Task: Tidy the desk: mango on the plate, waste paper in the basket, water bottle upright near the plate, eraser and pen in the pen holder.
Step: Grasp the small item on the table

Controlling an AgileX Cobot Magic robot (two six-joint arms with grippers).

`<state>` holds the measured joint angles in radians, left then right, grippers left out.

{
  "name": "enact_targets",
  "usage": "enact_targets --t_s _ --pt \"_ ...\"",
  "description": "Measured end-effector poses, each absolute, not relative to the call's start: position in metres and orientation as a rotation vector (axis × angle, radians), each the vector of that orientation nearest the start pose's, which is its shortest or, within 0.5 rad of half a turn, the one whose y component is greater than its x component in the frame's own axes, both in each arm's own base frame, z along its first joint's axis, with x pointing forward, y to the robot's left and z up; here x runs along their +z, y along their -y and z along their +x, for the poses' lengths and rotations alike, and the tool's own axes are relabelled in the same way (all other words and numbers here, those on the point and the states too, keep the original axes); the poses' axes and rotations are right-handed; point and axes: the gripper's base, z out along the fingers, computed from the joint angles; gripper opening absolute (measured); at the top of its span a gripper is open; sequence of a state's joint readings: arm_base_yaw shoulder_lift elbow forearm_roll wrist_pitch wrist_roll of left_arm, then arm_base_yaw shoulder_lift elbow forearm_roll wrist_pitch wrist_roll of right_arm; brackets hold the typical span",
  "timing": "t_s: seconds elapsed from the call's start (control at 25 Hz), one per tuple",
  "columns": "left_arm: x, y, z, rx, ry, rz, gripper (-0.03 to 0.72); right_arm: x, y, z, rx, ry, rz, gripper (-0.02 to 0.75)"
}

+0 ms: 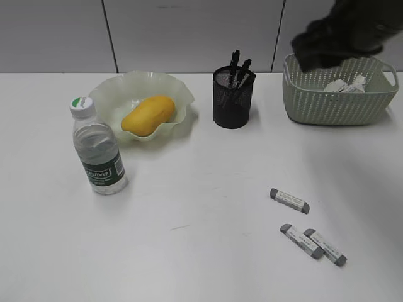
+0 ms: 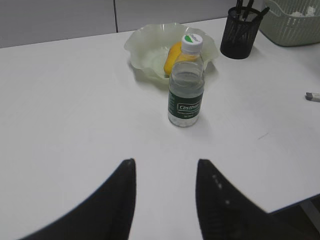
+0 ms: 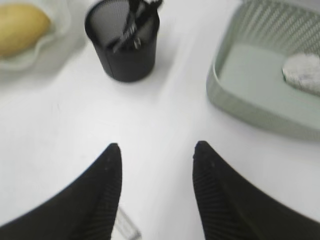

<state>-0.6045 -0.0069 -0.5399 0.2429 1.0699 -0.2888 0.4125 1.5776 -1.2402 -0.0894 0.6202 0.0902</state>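
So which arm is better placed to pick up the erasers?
The right. The erasers lie on the desk's right side, and the open right gripper is on that side too. The left gripper faces the bottle.

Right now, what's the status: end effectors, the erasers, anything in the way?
Left end effector open, empty. Right end effector open, empty, raised above the desk. Three erasers on desk. Nothing blocking them.
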Motion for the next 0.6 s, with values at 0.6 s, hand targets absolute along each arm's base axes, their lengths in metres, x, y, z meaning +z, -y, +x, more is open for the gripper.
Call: enact_targets --t_s 0.6 --pt "0.29 -0.014 0.013 -0.252 -2.057 0.322 0.298 0.29 -0.029 0.088 0.08 -2.412 -0.427 0.358"
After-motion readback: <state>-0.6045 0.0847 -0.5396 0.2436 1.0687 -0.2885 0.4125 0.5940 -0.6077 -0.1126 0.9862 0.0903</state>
